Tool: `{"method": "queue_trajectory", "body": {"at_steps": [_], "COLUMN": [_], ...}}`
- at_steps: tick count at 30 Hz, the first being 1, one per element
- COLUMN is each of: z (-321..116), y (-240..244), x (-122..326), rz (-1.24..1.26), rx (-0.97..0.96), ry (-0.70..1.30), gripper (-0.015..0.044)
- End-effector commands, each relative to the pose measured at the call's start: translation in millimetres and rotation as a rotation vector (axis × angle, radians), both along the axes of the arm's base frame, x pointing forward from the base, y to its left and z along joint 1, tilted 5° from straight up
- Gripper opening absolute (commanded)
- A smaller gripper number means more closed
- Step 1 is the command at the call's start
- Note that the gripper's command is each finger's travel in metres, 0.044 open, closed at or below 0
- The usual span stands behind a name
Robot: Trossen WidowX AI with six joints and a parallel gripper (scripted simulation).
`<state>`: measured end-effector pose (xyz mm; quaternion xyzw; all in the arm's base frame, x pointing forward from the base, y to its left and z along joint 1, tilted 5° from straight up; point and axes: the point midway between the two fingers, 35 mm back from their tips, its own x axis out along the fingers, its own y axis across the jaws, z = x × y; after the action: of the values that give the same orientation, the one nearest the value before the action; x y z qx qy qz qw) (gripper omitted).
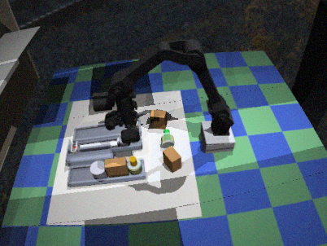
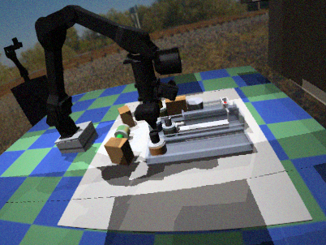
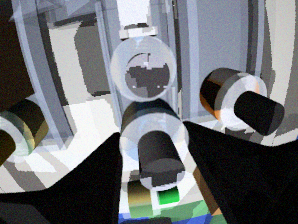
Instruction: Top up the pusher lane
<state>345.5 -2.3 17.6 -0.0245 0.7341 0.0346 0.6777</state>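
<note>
Left of centre in the top view, I see my gripper over the front end of the grey lane rack on the counter. Centre-left in the exterior view, a brown jar stands at the rack's front. Centre frame in the wrist view, my jaws are clamped on the dark-lidded jar, just before the lane's jar.

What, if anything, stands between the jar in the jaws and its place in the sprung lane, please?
The gripper holds the dark-lidded jar at the lane's front. The old jar stands directly behind it in the sprung lane; it has to be pushed back. Nothing else visible blocks the way.
</note>
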Motion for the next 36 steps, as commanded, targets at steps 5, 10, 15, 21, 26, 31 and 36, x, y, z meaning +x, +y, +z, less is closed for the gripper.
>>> {"method": "queue_trajectory", "body": {"at_steps": [5,10,15,21,26,31,36], "z": [3.4,3.4,3.4,3.3,3.3,3.3,3.3], "y": [0.5,0.5,0.6,0.6,0.7,0.7,0.8], "x": [9.0,9.2,9.9,10.7,11.4,12.1,12.7], "rz": [-0.005,-0.005,-0.005,-0.005,-0.005,-0.005,-0.005], "rx": [0.002,0.002,0.002,0.002,0.002,0.002,0.002], "ry": [-0.033,-0.033,-0.033,-0.033,-0.033,-0.033,-0.033], "gripper": [0.0000,0.0000,0.0000,0.0000,0.0000,0.0000,0.0000]}}
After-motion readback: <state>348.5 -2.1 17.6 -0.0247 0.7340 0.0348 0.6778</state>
